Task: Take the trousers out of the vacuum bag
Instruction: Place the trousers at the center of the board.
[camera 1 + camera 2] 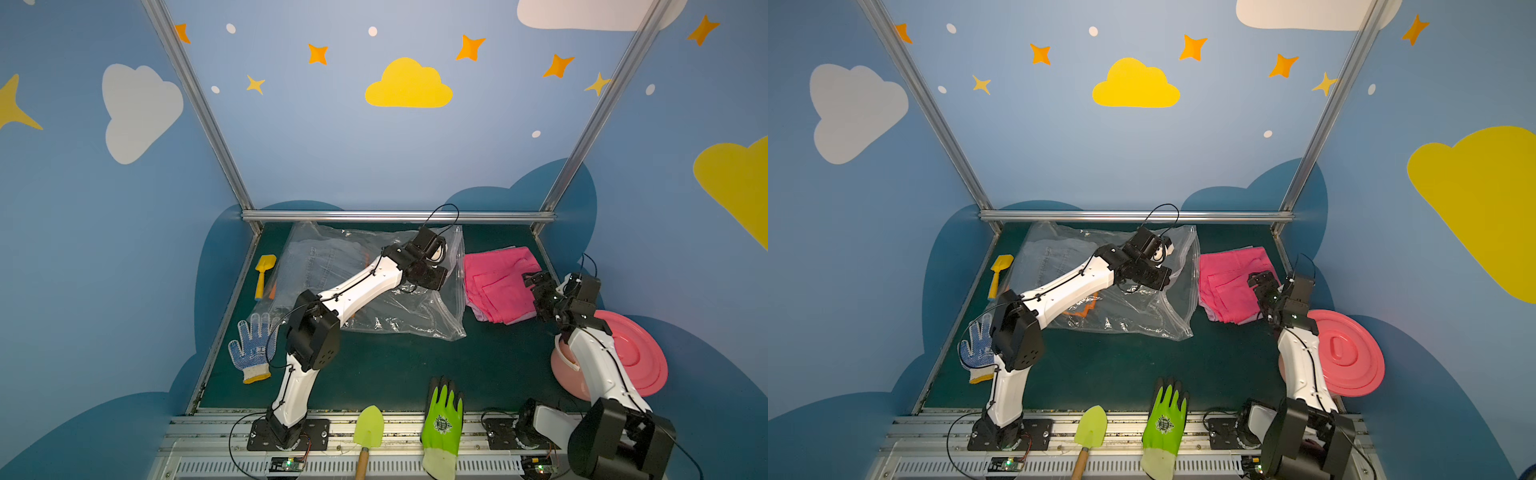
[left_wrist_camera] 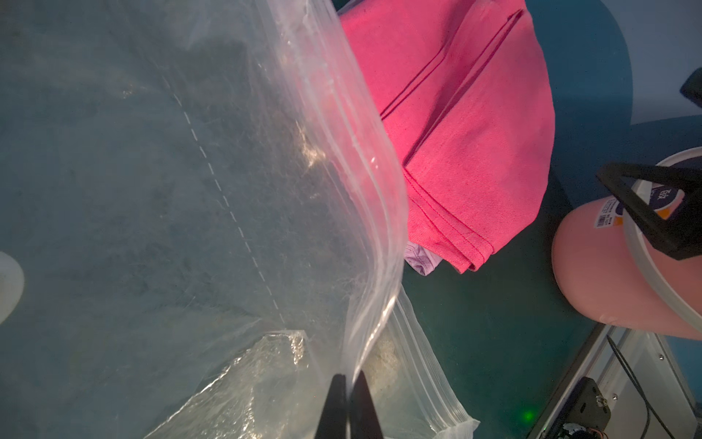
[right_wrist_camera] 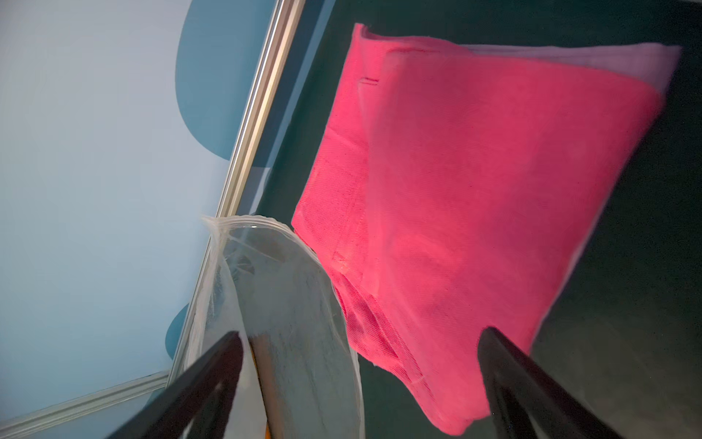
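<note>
Both top views: even, diffuse overhead light; walls bright, dark green table [image 1: 395, 365] dimmer. Wide-angle distortion: aluminium frame posts [image 1: 203, 112] splay outward toward the picture edges. Small white specular glints on the creases of the vacuum bag [image 1: 399, 320]. Left wrist view: mid-range sharp, stitching on the hot pink trousers [image 2: 475, 133] crisp; pale glare streaks across the bag film; left gripper [image 2: 349, 378] dark and soft up close. Right wrist view: smeared overall, trouser weave blurred, right gripper [image 3: 361, 332] reduced to two defocused black silhouettes, table near black.
</note>
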